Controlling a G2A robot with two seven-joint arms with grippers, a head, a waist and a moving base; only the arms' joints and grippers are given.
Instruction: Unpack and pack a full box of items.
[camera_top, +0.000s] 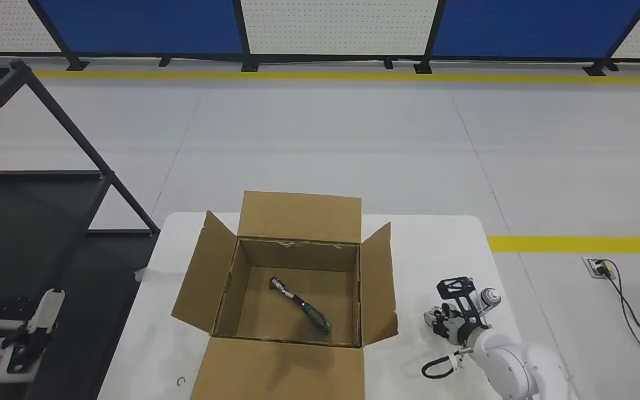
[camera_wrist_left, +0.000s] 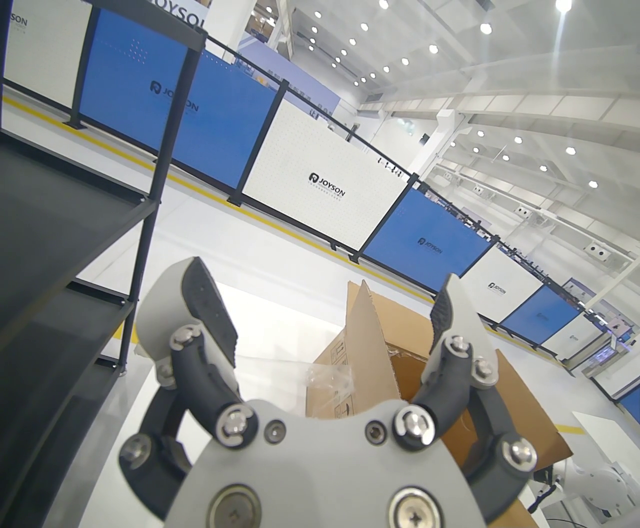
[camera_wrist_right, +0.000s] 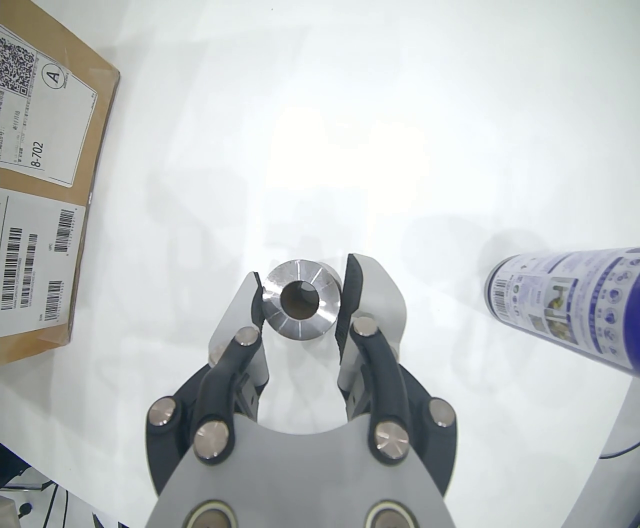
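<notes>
My right hand (camera_wrist_right: 303, 292) pinches metal collet (camera_wrist_right: 320, 320), at box's (camera_top: 300, 215) 4 o'clock over tabletop (camera_top: 430, 250). Top view: dark tool (camera_top: 300, 305) inside box. My left hand (camera_wrist_left: 325, 280) spread.

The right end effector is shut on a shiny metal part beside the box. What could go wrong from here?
The right end effector grips the smooth, tapered metal part only near its tips, so it may slip when lifted. The spray can stands close by; a sideways swing could topple it. The box flap rises between the part and the box interior; a low path may catch it.
</notes>
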